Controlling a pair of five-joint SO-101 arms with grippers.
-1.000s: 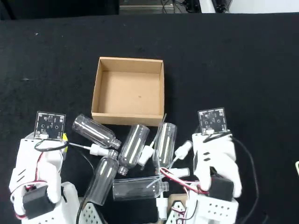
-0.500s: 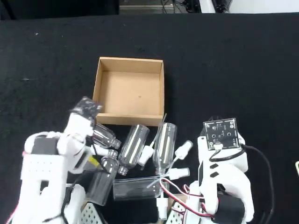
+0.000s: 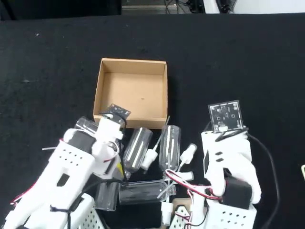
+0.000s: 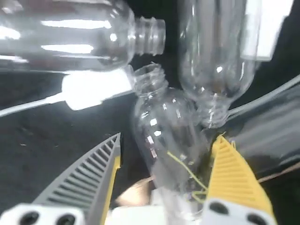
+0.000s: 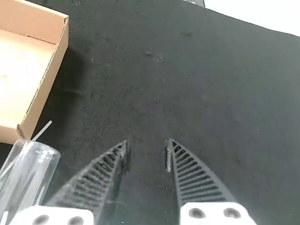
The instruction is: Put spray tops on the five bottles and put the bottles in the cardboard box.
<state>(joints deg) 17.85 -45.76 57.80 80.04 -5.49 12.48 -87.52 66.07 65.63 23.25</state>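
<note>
While bottles (image 3: 137, 148) lie outside box (image 3: 143, 122) | left end effector (image 4: 167, 137) wide astride bottle (image 4: 161, 112) | right end effector (image 5: 147, 142) ajar, empty

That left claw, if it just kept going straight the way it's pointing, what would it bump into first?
Most likely the clear uncapped bottle: it lies inside the open left gripper, neck pointing away. How near it is cannot be judged well from the wrist view.

Five clear plastic bottles (image 3: 137, 149) lie on their sides in a loose cluster just outside one wall of the cardboard box (image 3: 131, 93), which sits upright, open and empty. White spray tops (image 3: 187, 152) with thin tubes lie loose among them.
</note>
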